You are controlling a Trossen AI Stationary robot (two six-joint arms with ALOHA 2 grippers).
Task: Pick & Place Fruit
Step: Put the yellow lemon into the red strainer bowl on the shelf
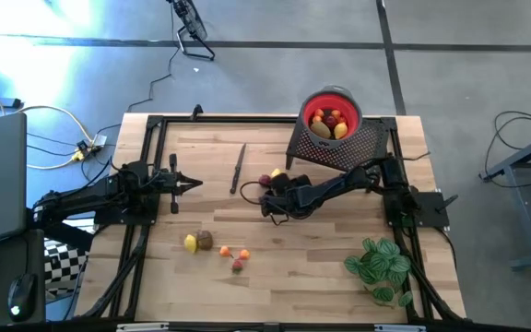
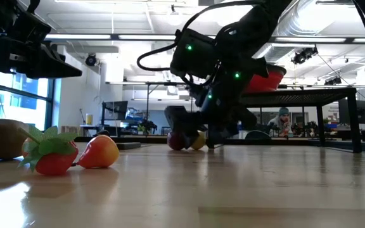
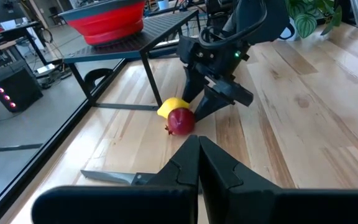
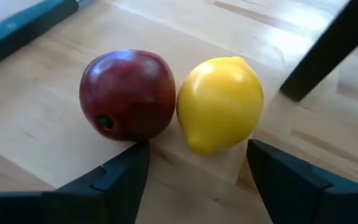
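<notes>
Right wrist view: right claw [image 4: 194, 171] spread wide, straddling a lemon [image 4: 219, 102].
Red fruit [image 4: 128, 94] touches lemon; contact with fingers unclear. Left claw [image 3: 197, 163] clenched, empty.

Bright daylight, glare on table [image 2: 233, 190]

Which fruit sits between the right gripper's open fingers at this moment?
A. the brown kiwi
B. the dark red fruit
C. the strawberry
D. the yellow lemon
D: in the right wrist view the yellow lemon lies between the open fingers of the right gripper, while the dark red fruit touches it just off to one side.
</notes>
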